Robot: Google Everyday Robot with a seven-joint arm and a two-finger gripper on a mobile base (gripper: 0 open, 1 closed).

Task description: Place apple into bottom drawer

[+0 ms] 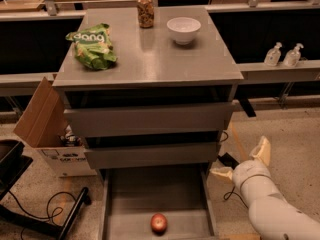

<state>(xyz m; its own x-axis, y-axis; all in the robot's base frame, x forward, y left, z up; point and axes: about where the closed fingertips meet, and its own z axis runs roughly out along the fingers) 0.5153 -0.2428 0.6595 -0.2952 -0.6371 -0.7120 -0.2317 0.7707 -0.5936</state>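
Note:
The apple (pixel 159 223), small, round and red, lies on the floor of the bottom drawer (pixel 131 195), which is pulled out from the grey cabinet as a long shallow tray. My gripper (pixel 241 162) is to the right of the drawer, outside its right wall and above the floor. Its two cream fingers (pixel 262 149) are spread apart and hold nothing. The white arm runs down to the lower right corner. The apple is well to the left of the gripper, apart from it.
On the cabinet top (pixel 150 59) are a green snack bag (pixel 93 46), a can (pixel 145 11) and a white bowl (pixel 183 29). A cardboard box (pixel 47 129) stands at the left. Two pump bottles (pixel 283 54) sit on a ledge at the right. Cables lie on the floor.

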